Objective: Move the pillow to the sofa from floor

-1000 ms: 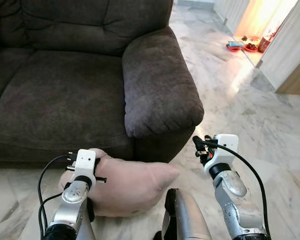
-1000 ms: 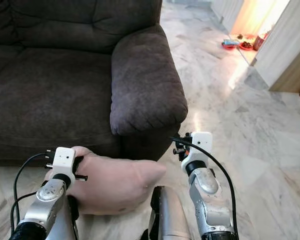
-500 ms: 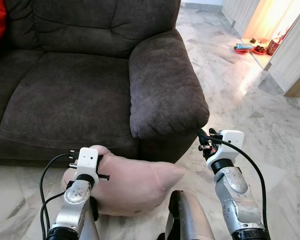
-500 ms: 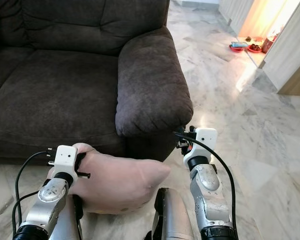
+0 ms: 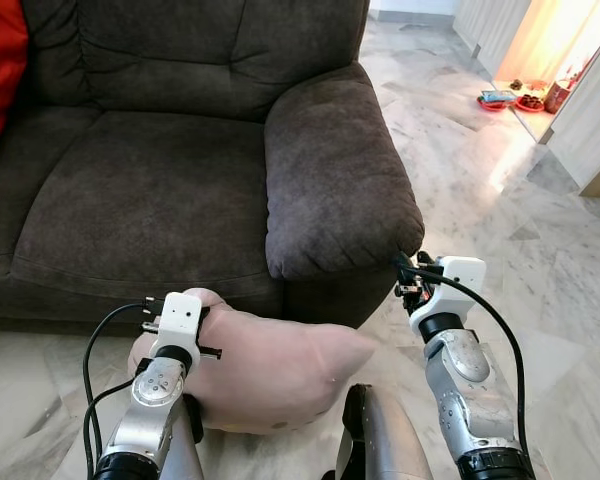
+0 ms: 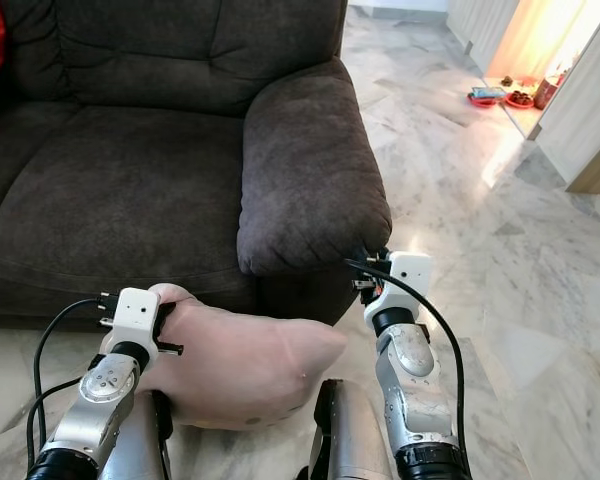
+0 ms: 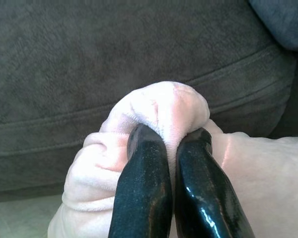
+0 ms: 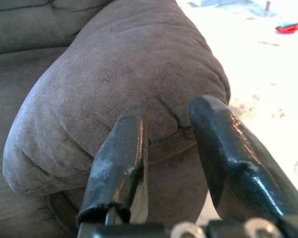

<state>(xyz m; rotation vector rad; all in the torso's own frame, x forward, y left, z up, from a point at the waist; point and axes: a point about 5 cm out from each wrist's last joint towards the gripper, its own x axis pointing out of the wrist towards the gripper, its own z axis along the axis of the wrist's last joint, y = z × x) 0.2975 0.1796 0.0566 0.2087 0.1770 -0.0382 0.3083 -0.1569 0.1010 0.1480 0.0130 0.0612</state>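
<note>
Pinched shut on a corner fold by the left gripper, pillow hanging low, just before and below the sofa seat, long axis running rightward toward the empty, parted right gripper.

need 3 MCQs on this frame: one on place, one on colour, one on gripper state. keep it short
1. Where is the pillow?
A. on the sofa seat
B. in front of the sofa, below seat level
C. on the sofa's armrest

2. What colour is the pillow?
A. pale pink
B. dark grey
C. blue

3. What is the left gripper doing?
A. hanging open over the floor
B. shut on a fold of the pillow
C. pressing on the armrest

Answers:
1 B: the eye views show the pillow low before the sofa's front edge, by the left arm.
2 A: it is pale pink against the dark grey sofa.
3 B: the left wrist view shows both fingers pinching a bunch of pillow fabric; the right gripper is open, facing the armrest.
</note>
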